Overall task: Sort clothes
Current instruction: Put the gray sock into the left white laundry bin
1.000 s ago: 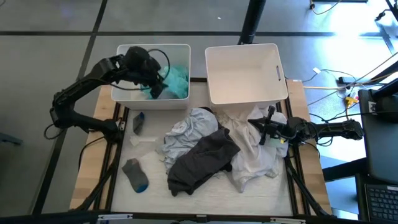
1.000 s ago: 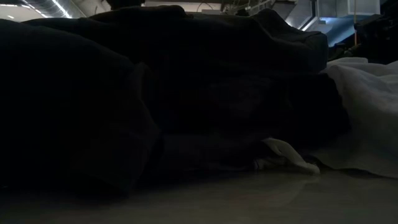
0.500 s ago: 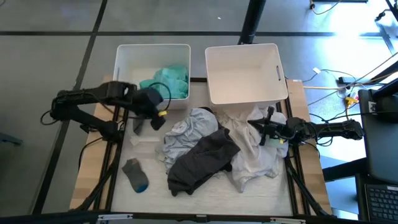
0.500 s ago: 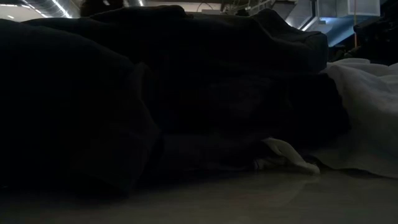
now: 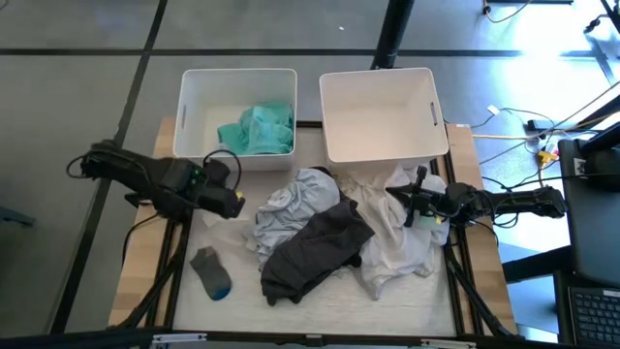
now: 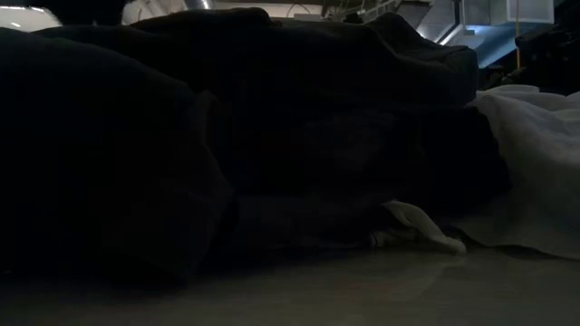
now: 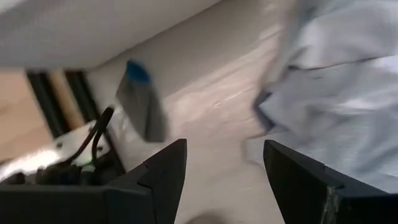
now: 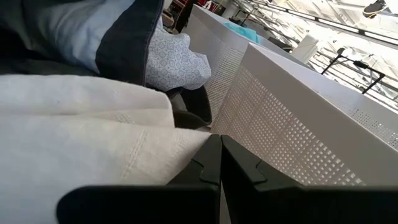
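A teal garment (image 5: 257,126) lies in the left white bin (image 5: 190,97). The right white bin (image 5: 426,87) holds nothing. A pile lies mid-table: a light grey garment (image 5: 291,199), a dark grey one (image 5: 315,247) on top of it, and a white one (image 5: 397,242). A grey sock (image 5: 211,271) lies at the near left. My left gripper (image 5: 236,202) is open and empty, well above the table left of the pile, with a second blue-tipped grey sock (image 7: 142,109) just beyond it. My right gripper (image 5: 412,208) is shut, low at the white garment (image 8: 81,137). My right gripper lies level, pointing toward the table's left, with the white garment right beside its shut fingers (image 8: 208,165). I cannot tell whether it touches the cloth.
The two bins stand side by side at the table's far edge; the right bin's perforated wall (image 8: 298,124) is close to my right gripper. The dark grey garment (image 6: 227,136) fills the low view. Bare tabletop (image 5: 232,242) lies between the sock and the pile.
My left gripper has gone from above the teal garment in the left bin toward the table's near edge and down, to well above the table left of the pile. The teal garment stays in the bin.
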